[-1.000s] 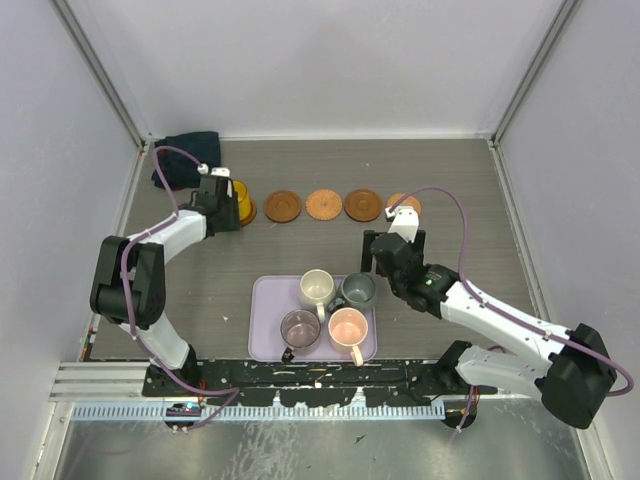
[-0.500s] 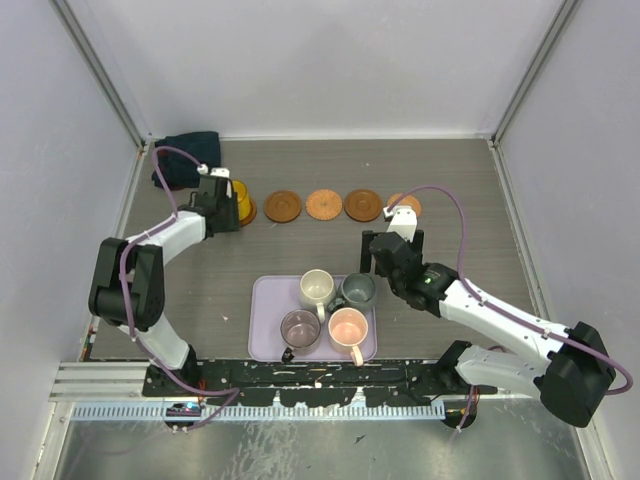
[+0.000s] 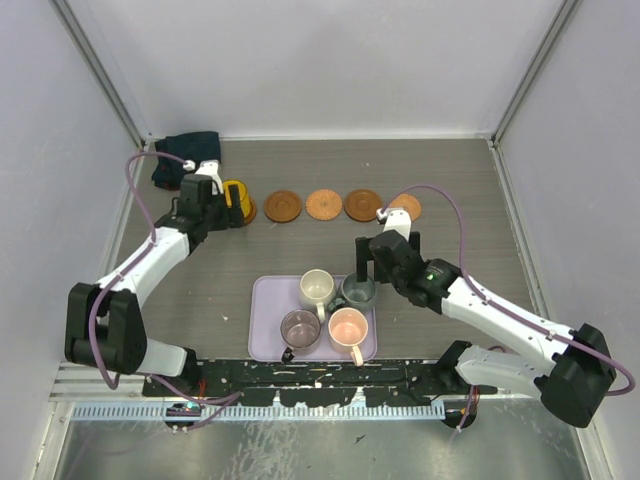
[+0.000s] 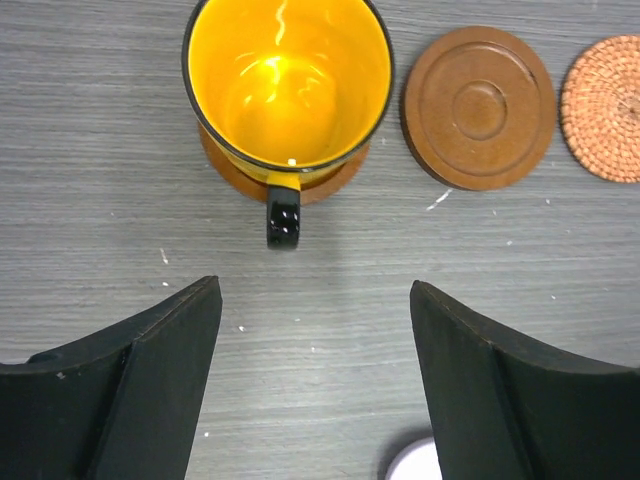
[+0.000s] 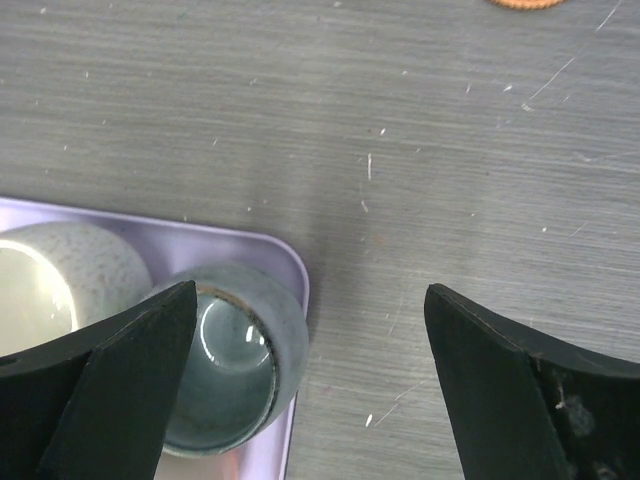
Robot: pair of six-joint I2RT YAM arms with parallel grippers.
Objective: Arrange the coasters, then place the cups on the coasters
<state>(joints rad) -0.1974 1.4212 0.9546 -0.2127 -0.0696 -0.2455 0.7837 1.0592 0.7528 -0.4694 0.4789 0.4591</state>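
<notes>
Where the left arm reaches toward the far left of the grey table [image 3: 470,180], a dark blue cloth [image 3: 187,160] lies bunched in the corner. Just beside it the left gripper [image 3: 214,198] hangs with its jaws spread wide, holding nothing. Directly ahead of it, close but not touching, the yellow cup [image 4: 287,80] stands upright on the leftmost coaster [image 4: 330,183], its dark handle pointing back at the gripper. To the right, four bare coasters run in a row along the far side: a dark brown coaster [image 4: 478,107], a woven orange coaster [image 4: 605,108], a brown coaster [image 3: 363,204] and an end coaster [image 3: 410,206] partly hidden behind the right arm. Nearer the arms, at centre, a lavender tray [image 3: 262,340] carries four cups packed together: the cream cup [image 3: 317,288] and grey-green cup [image 3: 358,291] at the back, the mauve cup [image 3: 299,327] and pink cup [image 3: 348,325] in front. The right gripper [image 3: 364,258] hovers over the tray's far right corner, jaws fully spread and empty, one finger above the grey-green cup, the other over bare table.
</notes>
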